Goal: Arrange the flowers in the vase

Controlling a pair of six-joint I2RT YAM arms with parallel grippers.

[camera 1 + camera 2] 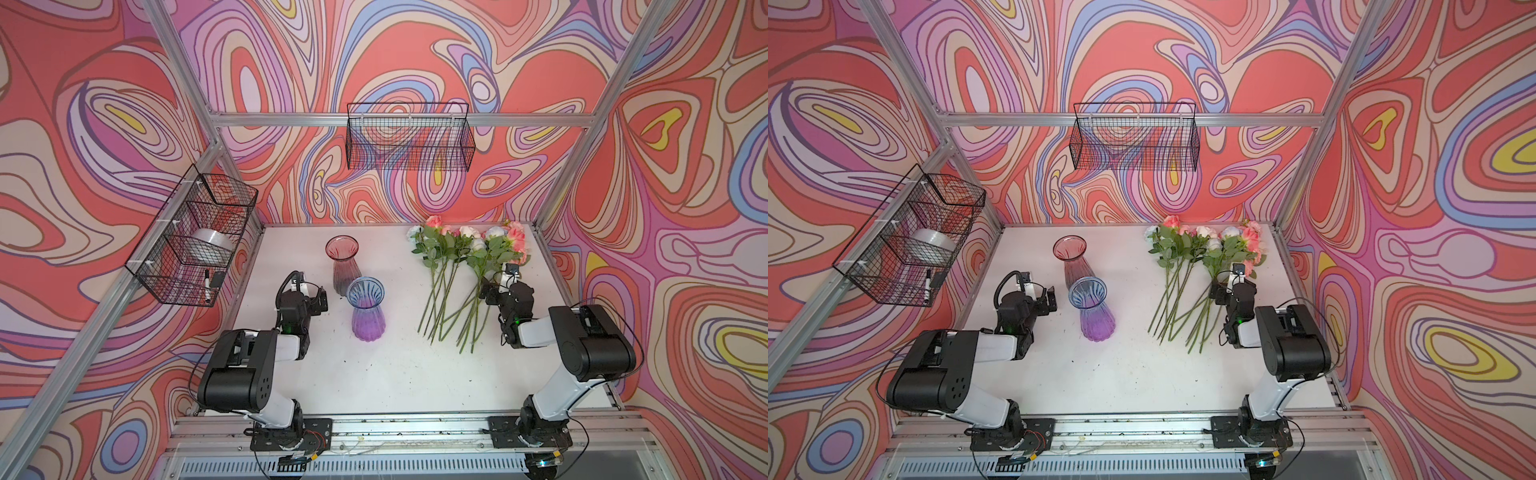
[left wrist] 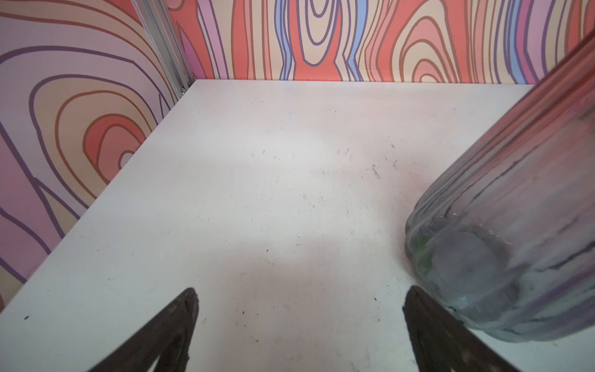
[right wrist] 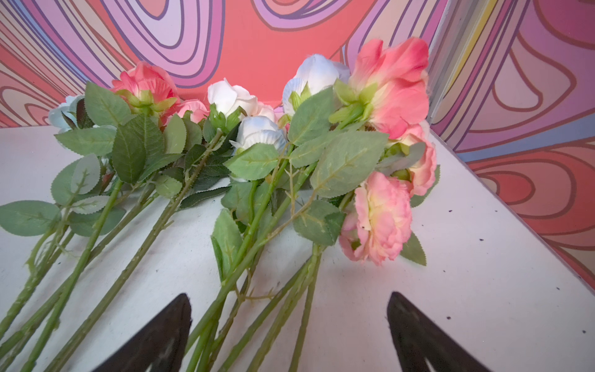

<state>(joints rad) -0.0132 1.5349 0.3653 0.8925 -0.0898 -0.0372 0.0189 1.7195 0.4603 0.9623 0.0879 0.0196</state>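
White table (image 1: 395, 374): pink, white, blue long-stemmed roses (image 3: 254, 161) lie stems-first between the spread right jaws; left jaws, spread, farther.

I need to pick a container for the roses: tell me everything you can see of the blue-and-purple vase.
The blue-and-purple vase looks like translucent ribbed glass: a flared blue rim, a narrower neck, a bulging purple base. It stands upright and empty on the white table, just in front of the pink vase, overlapping it in both top views; whether they touch cannot be told. The left hand is beside it, open and apart.
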